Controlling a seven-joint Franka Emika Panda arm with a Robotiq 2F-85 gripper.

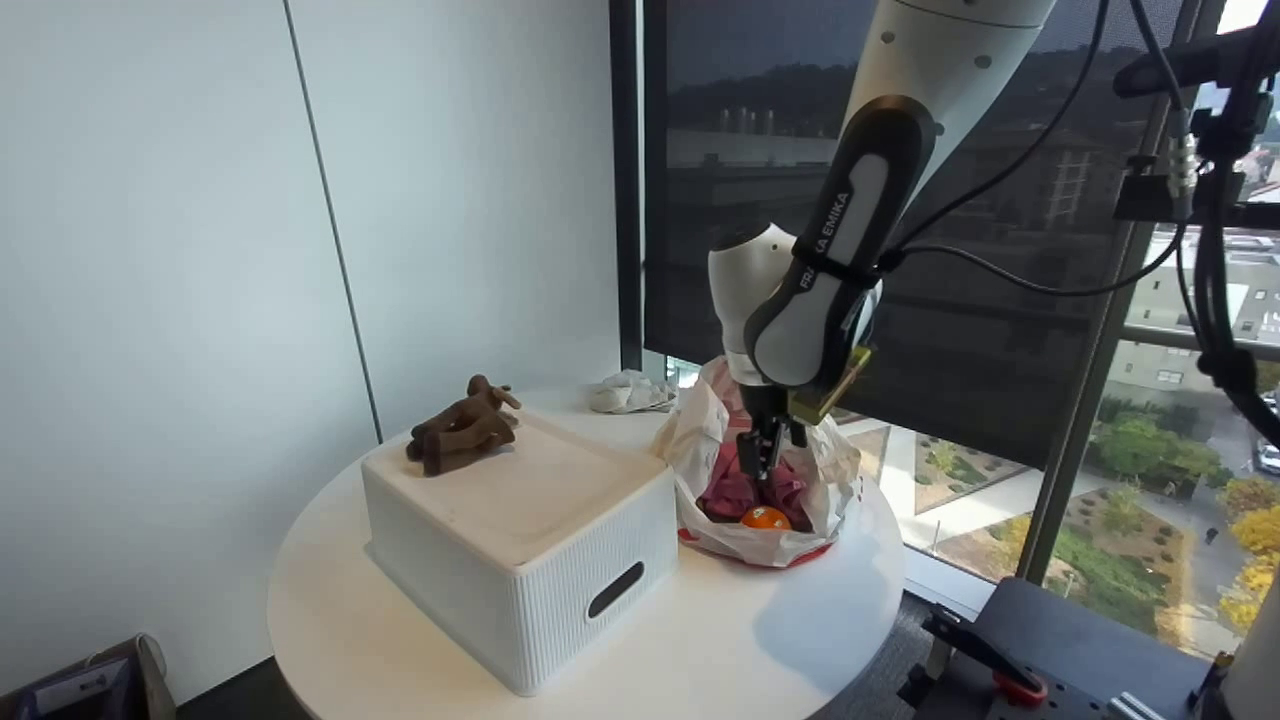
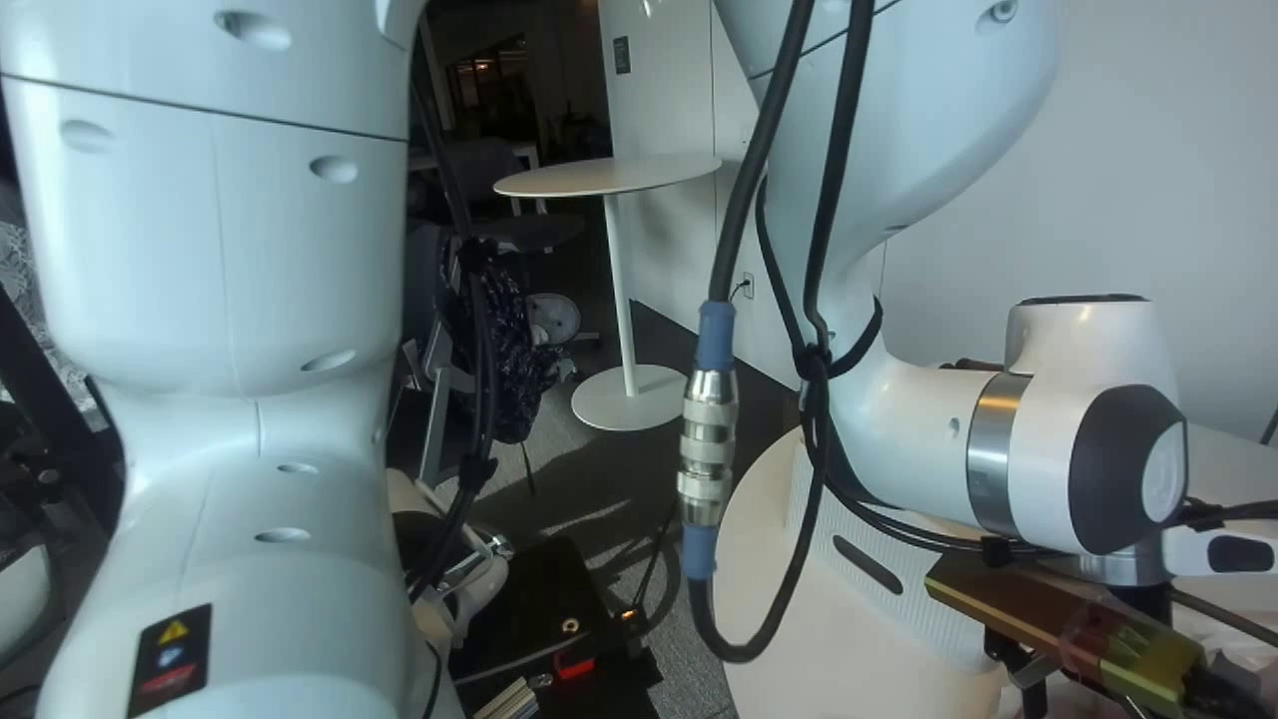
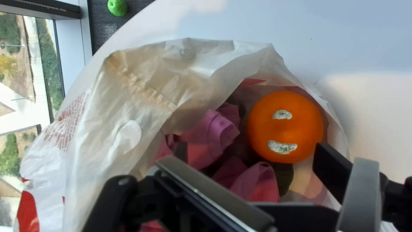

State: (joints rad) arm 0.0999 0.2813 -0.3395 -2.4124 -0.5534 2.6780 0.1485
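Note:
My gripper (image 1: 770, 450) points down into an open white and red plastic bag (image 1: 690, 445). In the wrist view the gripper (image 3: 256, 162) has its fingers spread wide with nothing held between them. An orange ball-like fruit (image 3: 285, 127) with two pale patches lies in the bag, just beyond the fingers, nearer the right one. It also shows in an exterior view (image 1: 766, 518). A crumpled pink-purple cloth (image 3: 209, 138) lies beside it, below the fingers. A dark thing is partly hidden under the orange. The bag (image 3: 128, 96) surrounds these in the wrist view.
A white ribbed box (image 1: 600, 540) stands next to the bag on the round white table (image 1: 720, 650). A brown figure (image 1: 465, 425) lies on the box. A crumpled white bag (image 1: 632, 392) is at the back. A green round thing (image 3: 117, 7) is on the floor by the window.

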